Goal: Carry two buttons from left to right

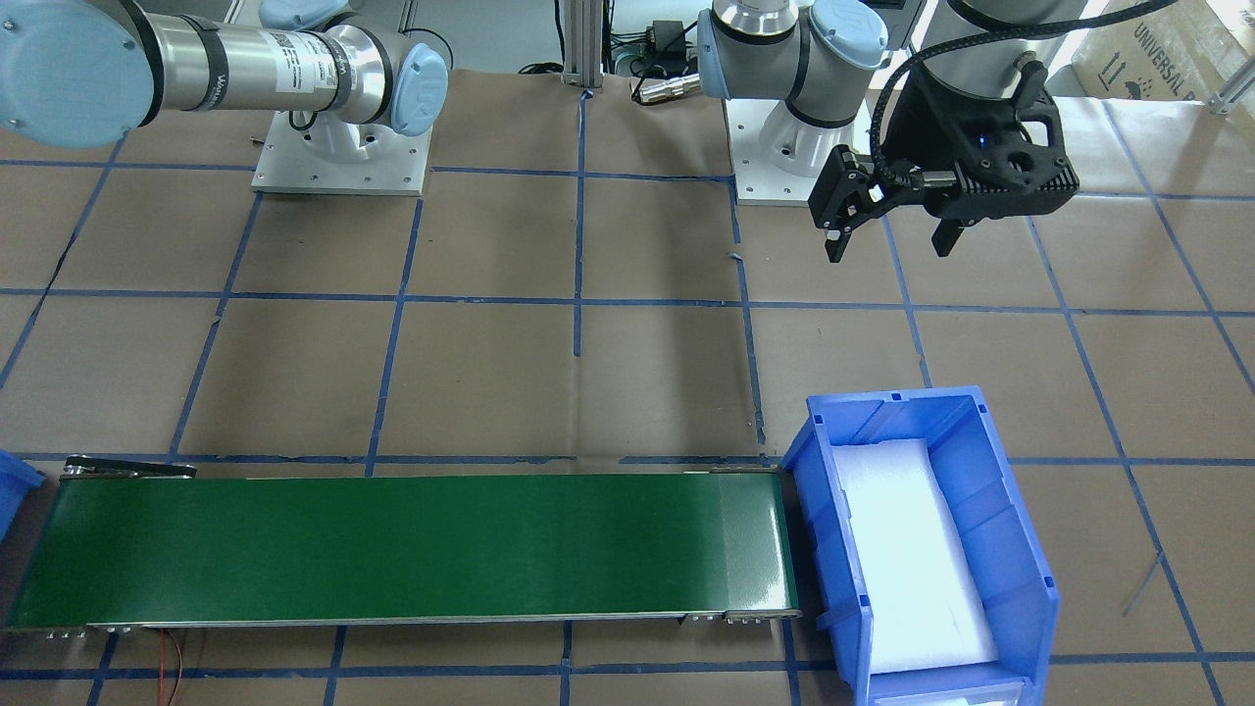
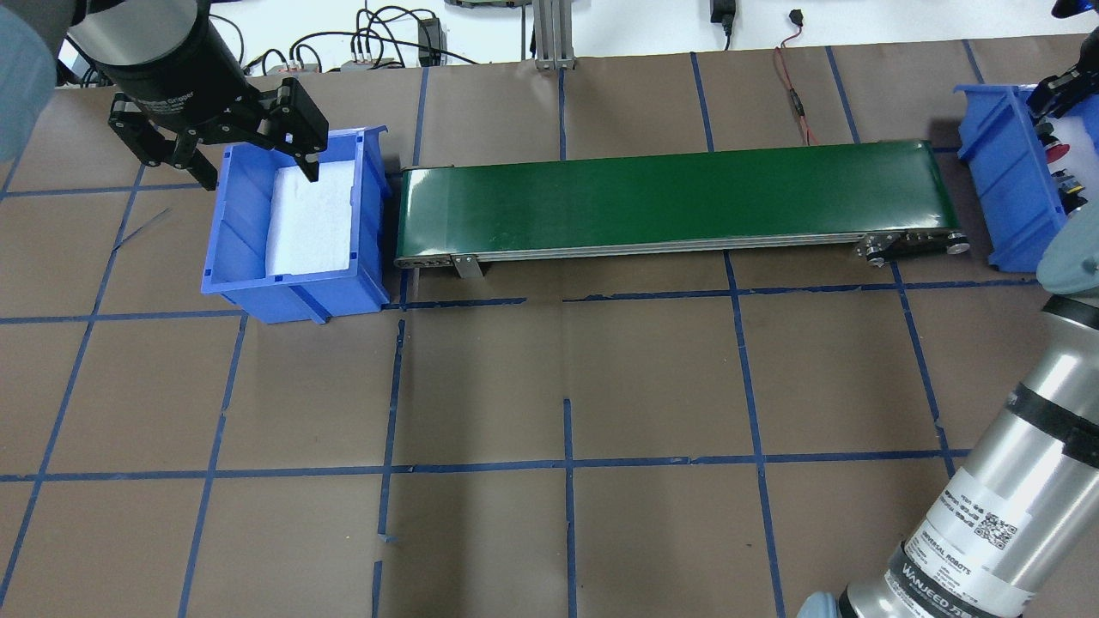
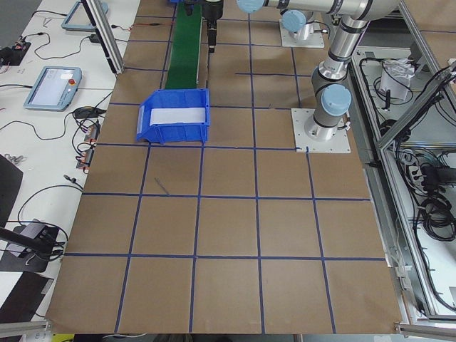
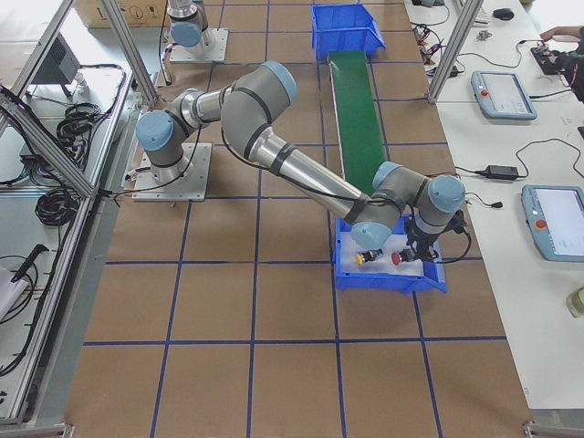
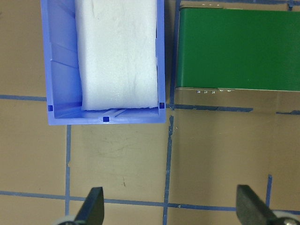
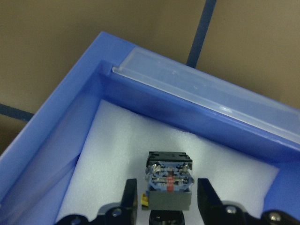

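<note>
- Buttons are both found inside the blue bin (image 4: pixel 388 281) at the right end of the green belt (image 4: pixel 356 109), red button (image 4: pixel 399 259) and yellow button (image 4: pixel 362 258) side by side on white foam (image 6: pixel 117 154).
- One contact block (image 6: pixel 169 180) is straddled by the right gripper (image 6: pixel 166 183), fingers narrow, slim gaps visible on either side, so nothing's clamped.
- Left gripper (image 5: pixel 171 208) is held wide and empty over the table (image 5: pixel 211 140), just beside the other bin (image 5: pixel 105 119).

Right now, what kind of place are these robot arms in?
Probably a robot test lab: two arms bolted to a tape-gridded table, a green conveyor belt between blue bins, and control tablets nearby.
</note>
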{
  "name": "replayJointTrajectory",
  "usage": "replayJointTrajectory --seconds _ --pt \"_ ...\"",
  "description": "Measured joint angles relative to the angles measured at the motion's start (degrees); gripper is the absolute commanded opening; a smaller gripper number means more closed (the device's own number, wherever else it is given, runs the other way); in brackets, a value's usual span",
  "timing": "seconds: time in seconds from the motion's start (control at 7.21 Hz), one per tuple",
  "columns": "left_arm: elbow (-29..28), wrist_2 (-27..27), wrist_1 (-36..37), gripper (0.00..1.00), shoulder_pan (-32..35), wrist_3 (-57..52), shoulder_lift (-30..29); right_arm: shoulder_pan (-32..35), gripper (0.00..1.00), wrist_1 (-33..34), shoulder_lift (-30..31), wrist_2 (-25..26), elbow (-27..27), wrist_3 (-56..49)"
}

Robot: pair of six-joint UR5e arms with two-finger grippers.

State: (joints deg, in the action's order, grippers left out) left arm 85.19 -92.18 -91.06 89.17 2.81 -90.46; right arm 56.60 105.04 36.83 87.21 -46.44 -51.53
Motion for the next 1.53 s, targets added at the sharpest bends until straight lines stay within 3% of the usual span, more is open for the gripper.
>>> replayJointTrajectory --seconds 0.42,0.83,1.25,1.53 --pt "-0.26 -0.13 -0.01 1.00 -0.04 -0.15 0.06 0.98 0.56 -8.81 9.19 -0.02 -1.07 -0.69" --pt "-0.30 -0.10 0.08 1.00 -0.01 -0.06 -0.18 9.50 0.66 -12.79 18.92 -0.25 -5.29 2.96" --pt "-0.73 -0.15 0.26 1.00 -0.35 -0.16 -0.19 21.27 0.97 -13.10 27.98 0.01 -14.06 21.77" --pt "-1.17 -0.21 -0.23 1.00 -0.33 -0.17 -0.02 27.86 0.99 -14.53 34.87 0.25 -22.16 37.20"
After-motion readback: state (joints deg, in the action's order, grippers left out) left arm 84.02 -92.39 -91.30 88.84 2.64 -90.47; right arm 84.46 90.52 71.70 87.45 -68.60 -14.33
